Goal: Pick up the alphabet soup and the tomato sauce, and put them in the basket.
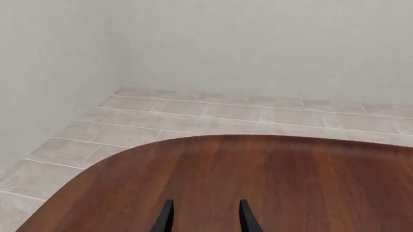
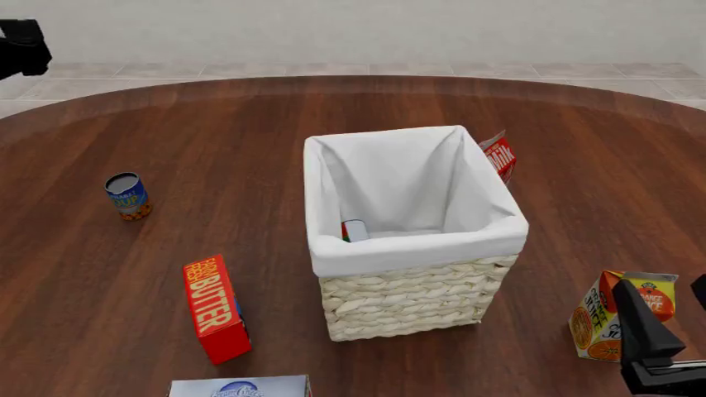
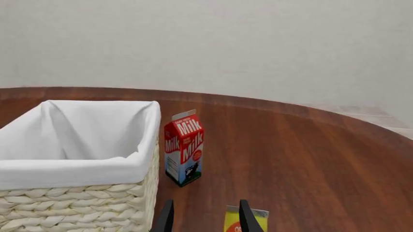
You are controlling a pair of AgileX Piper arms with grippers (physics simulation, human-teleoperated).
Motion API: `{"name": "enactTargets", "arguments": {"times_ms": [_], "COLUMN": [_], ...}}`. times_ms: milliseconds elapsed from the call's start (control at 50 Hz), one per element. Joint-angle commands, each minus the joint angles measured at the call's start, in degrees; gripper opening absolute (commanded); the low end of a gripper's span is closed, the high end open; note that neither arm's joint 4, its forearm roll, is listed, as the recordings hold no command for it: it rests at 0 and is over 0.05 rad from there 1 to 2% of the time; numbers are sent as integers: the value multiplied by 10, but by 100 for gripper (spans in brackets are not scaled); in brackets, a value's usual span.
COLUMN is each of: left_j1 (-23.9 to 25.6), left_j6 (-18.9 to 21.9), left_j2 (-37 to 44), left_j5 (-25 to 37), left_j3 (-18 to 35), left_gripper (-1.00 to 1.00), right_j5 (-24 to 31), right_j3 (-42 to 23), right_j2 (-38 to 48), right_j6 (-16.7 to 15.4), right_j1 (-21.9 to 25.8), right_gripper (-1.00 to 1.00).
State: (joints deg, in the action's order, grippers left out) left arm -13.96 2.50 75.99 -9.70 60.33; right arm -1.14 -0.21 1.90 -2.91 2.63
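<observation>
1. Pale wall (image 2: 353, 29) behind, grey tiled floor (image 2: 331, 70) below it, one round dark-wood worktop (image 2: 276, 124) carrying everything
2. One basket (image 2: 414, 248) near the middle of the worktop, cream wicker, white cloth lining folded over the rim
3. One tomato sauce (image 2: 355, 231) can inside the basket, at the bottom against the near wall, only a sliver of red, green and pale top showing
4. One alphabet soup (image 2: 128, 196) can out on the bare wood, well apart from the basket on the left arm's side, upright or nearly so, blue above orange, grey top
5. One milk carton (image 3: 184, 147) standing just beyond the basket's far right corner, near it, contact not discernible
6. One red butter box (image 2: 215, 308) lying flat near the front, left of the basket
7. One orange juice carton (image 2: 607, 318) at the front right, close by the right arm
8. One pale blue box (image 2: 240, 387) cut off by the near edge of the front view
9. Two grippers: left gripper (image 1: 205, 217) with fingers apart over bare wood, gripping nothing; right gripper (image 3: 205, 217) with fingers apart, nothing between them, juice carton top just past one tip
</observation>
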Motion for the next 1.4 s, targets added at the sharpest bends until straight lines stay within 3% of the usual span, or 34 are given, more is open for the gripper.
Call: {"name": "enactTargets", "arguments": {"times_ms": [20, 420, 1000, 1400], "left_j1": [-5, -11, -5, 2], "left_j6": [1, 4, 9, 10], "left_j2": [27, 82, 164, 202], "left_j5": [-12, -22, -37, -59], "left_j3": [-15, -36, -7, -26], "left_gripper": [100, 100, 100, 100], "right_j5": [-2, 5, 4, 7], "right_j3": [0, 0, 1, 0], "right_j2": [2, -5, -3, -6], "right_j6": [0, 3, -1, -1], "right_j1": [0, -1, -2, -3], "right_gripper": [100, 100, 100, 100]}}
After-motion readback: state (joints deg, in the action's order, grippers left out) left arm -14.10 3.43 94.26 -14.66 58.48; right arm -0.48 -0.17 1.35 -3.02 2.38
